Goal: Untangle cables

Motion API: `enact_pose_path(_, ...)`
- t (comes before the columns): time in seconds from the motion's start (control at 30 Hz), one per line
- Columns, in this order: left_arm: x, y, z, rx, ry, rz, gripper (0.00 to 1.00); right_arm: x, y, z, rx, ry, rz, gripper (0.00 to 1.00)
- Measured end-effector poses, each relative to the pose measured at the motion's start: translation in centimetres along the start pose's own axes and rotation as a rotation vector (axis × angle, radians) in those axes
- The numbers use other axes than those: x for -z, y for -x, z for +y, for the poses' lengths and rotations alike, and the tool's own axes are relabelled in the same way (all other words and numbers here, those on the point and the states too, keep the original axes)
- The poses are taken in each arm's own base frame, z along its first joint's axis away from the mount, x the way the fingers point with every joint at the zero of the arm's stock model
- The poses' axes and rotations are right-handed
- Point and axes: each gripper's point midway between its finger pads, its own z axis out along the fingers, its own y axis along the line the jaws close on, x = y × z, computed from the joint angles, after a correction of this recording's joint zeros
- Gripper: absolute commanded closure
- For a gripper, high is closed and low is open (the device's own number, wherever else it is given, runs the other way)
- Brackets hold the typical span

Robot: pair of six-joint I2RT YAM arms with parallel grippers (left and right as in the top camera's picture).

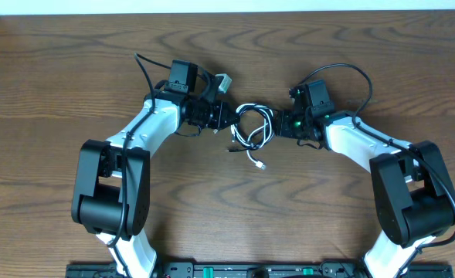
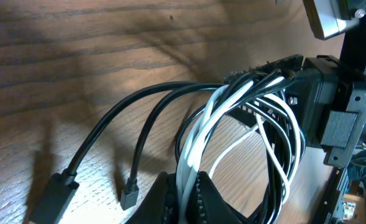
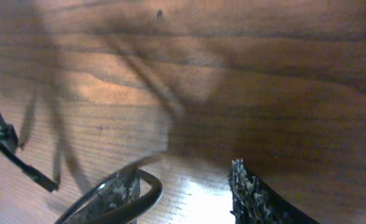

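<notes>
— Risk first: a black loop curls against one finger (image 3: 117, 193) of the right end effector (image 3: 183, 174), whose jaws stand partly apart with nothing between them. Drawing back now could drag that loop and tighten the knot.
— And the left end effector (image 2: 184, 196)?
— Clamped on the cables (image 1: 252, 130): thin black and white strands looped together mid-surface (image 1: 57, 69), ends trailing toward the near edge.

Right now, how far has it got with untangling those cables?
Done: nothing visibly; the black and white cables are looped together in one bundle. In hand: the left gripper is shut on them, and the right gripper is open at their other side. Left: separating the two cables.
</notes>
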Motion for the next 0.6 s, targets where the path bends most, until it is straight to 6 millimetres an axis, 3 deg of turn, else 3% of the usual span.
enact_pose_path(0.13,0.0,0.0,0.0,0.000,0.000,0.000,0.92,0.2,1.1,-1.2,-0.014,-0.034,-0.039,0.55)
enact_pose_path(0.43,0.0,0.0,0.0,0.000,0.000,0.000,0.93,1.9,5.1,-7.7,-0.101,-0.226,-0.190,0.50)
enact_pose_path(0.6,0.0,0.0,0.0,0.000,0.000,0.000,0.93,2.4,5.3,-8.0,-0.092,-0.230,-0.194,0.48)
